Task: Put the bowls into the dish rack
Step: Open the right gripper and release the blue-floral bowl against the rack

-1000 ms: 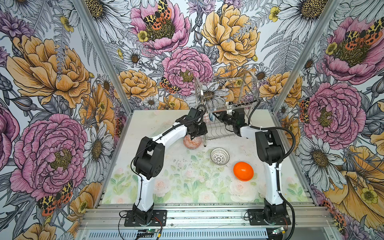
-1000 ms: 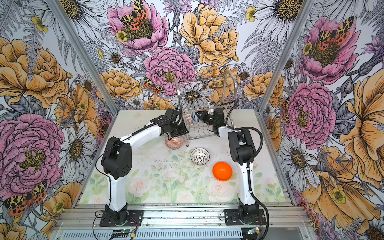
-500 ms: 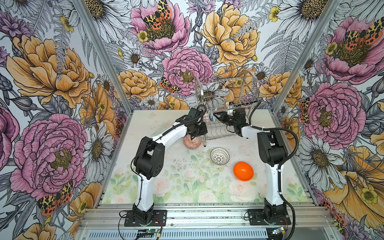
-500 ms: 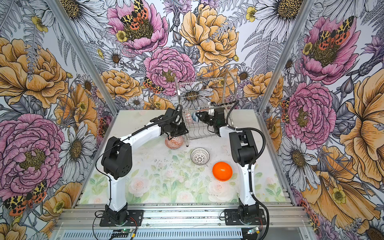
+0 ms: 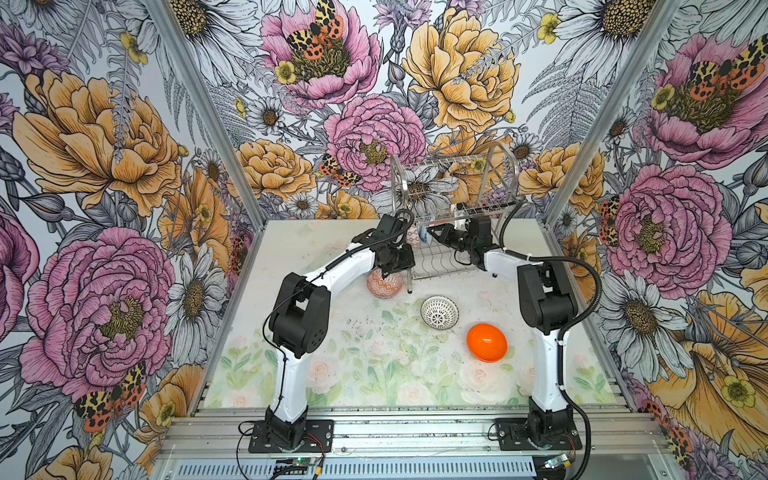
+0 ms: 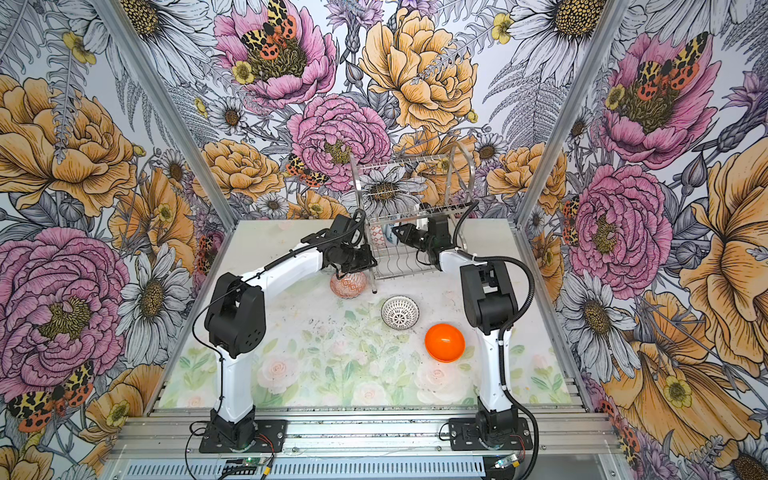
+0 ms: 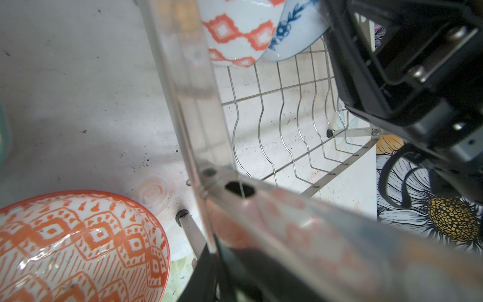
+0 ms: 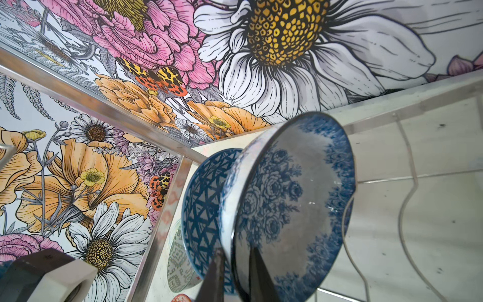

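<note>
Now the shiny steel wire dish rack (image 5: 440,262), upper centre, is holding the blue floral ceramic bowl (image 8: 292,209), the right gripper (image 8: 236,251) pinching its rim. The left gripper (image 5: 390,272) is hiding its jaws: cannot tell.

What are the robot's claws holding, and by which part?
The right gripper pinches the blue floral bowl by its rim; the left gripper is at the dish rack, but its jaws are hidden, so cannot tell whether it holds anything.

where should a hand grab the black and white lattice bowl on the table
Pinch the rim of the lattice bowl, coming down from above, one finger inside, one outside. It sits upright, mouth up, on the table, so its thin wall is exposed all round.
</note>
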